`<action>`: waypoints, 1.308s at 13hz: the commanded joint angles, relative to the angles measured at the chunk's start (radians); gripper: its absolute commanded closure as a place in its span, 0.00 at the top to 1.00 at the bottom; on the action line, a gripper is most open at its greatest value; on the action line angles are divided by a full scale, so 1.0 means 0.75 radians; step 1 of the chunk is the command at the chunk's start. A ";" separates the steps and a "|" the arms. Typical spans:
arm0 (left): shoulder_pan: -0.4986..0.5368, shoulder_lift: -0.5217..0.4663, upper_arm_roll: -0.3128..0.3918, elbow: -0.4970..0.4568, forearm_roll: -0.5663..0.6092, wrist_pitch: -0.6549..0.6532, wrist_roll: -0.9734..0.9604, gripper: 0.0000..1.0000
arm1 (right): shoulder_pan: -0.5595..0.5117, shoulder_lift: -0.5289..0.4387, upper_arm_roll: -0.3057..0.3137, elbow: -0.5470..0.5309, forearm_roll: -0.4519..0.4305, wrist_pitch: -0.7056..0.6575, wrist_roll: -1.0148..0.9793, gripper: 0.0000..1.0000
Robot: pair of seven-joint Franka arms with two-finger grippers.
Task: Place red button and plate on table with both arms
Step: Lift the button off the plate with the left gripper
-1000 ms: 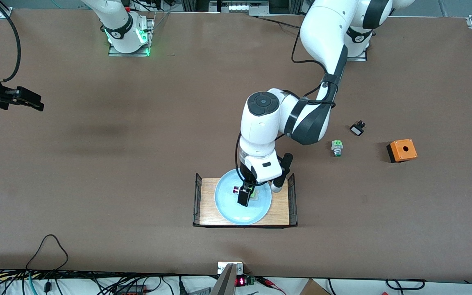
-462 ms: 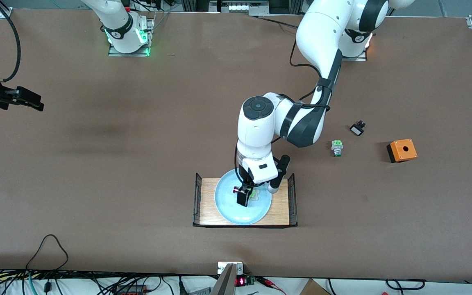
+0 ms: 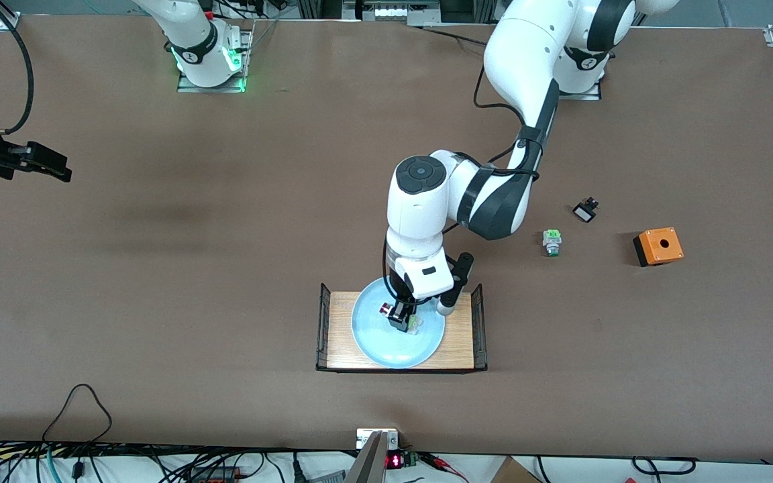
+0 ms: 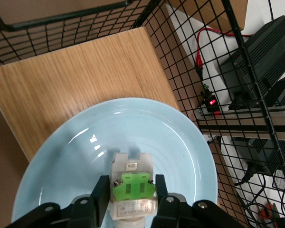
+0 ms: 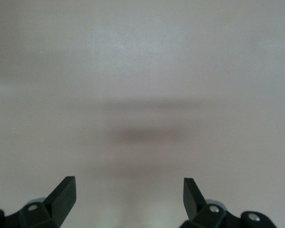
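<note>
judging from the front view, the task was barely begun: the plate (image 3: 396, 335) sat on the tray (image 3: 339, 329), not on the table (image 3: 225, 268), and the button (image 3: 384, 310) lay in the plate with its red cap pointing toward the right arm's end. the left gripper (image 3: 401, 320) was down in the plate, clenched on the button's body, so the grasp looked made but the lift was not yet done. carrying the button out to bare table, setting it down, and moving the plate off the tray all remained, by my reading. the right gripper (image 3: 44, 164) hung over the table at the right arm's end, released and holding nothing, that arm waiting. a green switch (image 3: 551, 242), a small black part (image 3: 585, 210) and an orange box (image 3: 657, 246) lay on the table toward the left arm's end, well apart from the tray. going to the left wrist view, the button (image 4: 132, 185) sat between the fingers (image 4: 100, 197), its white and green block pinched from both sides, resting on the plate (image 4: 180, 142) near its middle, with the tray (image 4: 76, 85) showing under the rim. in the right wrist view, the right gripper (image 5: 128, 194) had its fingers spread wide over bare table (image 5: 142, 71), with nothing between them.
</note>
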 commanded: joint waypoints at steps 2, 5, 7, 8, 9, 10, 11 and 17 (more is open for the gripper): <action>-0.007 0.026 0.025 0.051 0.054 -0.016 -0.038 0.04 | -0.005 -0.009 0.001 0.004 0.000 -0.003 0.002 1.00; -0.007 -0.023 0.093 0.051 0.056 -0.056 -0.014 0.03 | -0.005 -0.007 0.001 0.004 0.000 -0.003 0.002 1.00; 0.002 -0.084 0.093 0.049 0.054 -0.115 0.051 0.01 | -0.005 -0.009 0.001 0.006 0.000 -0.001 0.002 1.00; 0.004 -0.117 0.091 0.047 0.054 -0.148 0.084 0.01 | -0.005 -0.009 0.001 0.006 0.000 0.003 0.002 1.00; 0.008 -0.148 0.089 0.047 0.048 -0.171 0.127 0.00 | -0.003 -0.009 0.001 0.006 0.000 0.007 0.002 1.00; 0.014 -0.174 0.087 0.045 0.040 -0.201 0.194 0.00 | -0.003 -0.009 0.001 0.006 0.000 0.007 0.002 1.00; 0.026 -0.195 0.085 0.043 0.028 -0.232 0.266 0.00 | -0.003 -0.009 0.001 0.008 -0.002 0.005 0.002 1.00; 0.232 -0.264 0.089 0.019 -0.279 -0.314 0.791 0.00 | 0.009 -0.013 0.008 0.010 -0.012 -0.013 0.000 1.00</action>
